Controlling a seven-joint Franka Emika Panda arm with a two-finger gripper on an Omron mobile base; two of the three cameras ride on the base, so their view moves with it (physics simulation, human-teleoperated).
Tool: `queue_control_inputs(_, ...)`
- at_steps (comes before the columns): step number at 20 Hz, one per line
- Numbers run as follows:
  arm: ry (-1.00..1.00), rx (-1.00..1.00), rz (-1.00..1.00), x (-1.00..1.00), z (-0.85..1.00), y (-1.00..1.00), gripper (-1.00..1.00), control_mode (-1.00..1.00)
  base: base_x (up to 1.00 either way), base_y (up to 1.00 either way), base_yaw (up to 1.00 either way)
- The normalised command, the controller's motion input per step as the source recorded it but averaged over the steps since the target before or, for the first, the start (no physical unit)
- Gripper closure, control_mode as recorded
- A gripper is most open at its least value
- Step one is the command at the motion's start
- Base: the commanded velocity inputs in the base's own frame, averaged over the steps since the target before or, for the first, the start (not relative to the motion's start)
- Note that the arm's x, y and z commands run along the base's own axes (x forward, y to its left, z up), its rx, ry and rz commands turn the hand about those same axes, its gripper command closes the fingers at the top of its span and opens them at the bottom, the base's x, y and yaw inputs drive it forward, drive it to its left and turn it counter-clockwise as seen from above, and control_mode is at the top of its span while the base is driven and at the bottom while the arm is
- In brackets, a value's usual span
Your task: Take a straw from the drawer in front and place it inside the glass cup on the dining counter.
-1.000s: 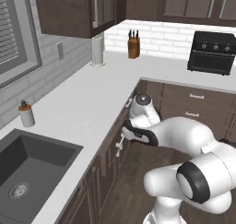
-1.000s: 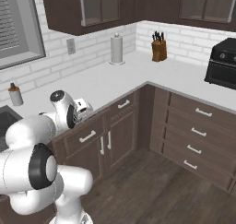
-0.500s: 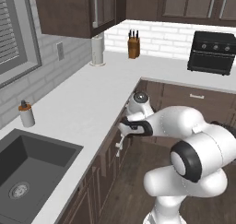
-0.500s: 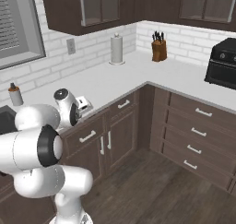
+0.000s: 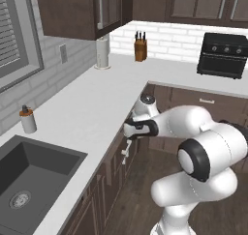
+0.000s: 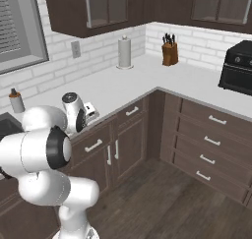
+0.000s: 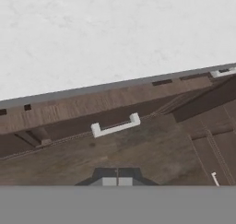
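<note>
The drawer (image 7: 138, 140) is shut, a dark brown front just under the white worktop's edge, with its white bar handle (image 7: 115, 125) in the middle of the hand view. From the right base it sits below my hand, handle (image 6: 93, 145) showing. My gripper (image 7: 117, 180) hovers a little way off the handle, aimed at the front, its fingertips together and holding nothing. It hangs at the counter's edge (image 5: 129, 129) and shows beside the worktop (image 6: 91, 110). The straw is hidden in the shut drawer. The glass cup and the dining counter are out of view.
An L-shaped white worktop (image 5: 87, 103) carries a dark sink (image 5: 29, 176), a small bottle (image 5: 28, 119), a paper roll (image 5: 102, 52), a knife block (image 5: 140, 46) and a black oven (image 5: 223, 55). Cabinet doors (image 6: 123, 154) and another drawer stack (image 6: 211, 144) line the wood floor.
My hand has risen slightly along the cabinet front toward the counter's edge, and the elbow has swung higher. The drawer stays shut.
</note>
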Motion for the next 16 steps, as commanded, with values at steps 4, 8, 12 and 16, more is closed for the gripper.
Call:
queue_control_inputs(4,0.08,0.0,0.09,0.15,-0.18,0.0,1.0,-1.0,0.0,0.0,0.0)
queue_control_inputs(8,0.04,0.0,0.05,0.26,-0.23,0.09,1.0,-1.0,0.0,0.0,0.0)
queue_control_inputs(12,0.05,0.0,0.02,0.34,-0.28,0.16,1.0,-1.0,0.0,0.0,0.0)
queue_control_inputs(16,0.05,0.0,0.0,0.33,-0.27,0.18,1.0,-1.0,0.0,0.0,0.0)
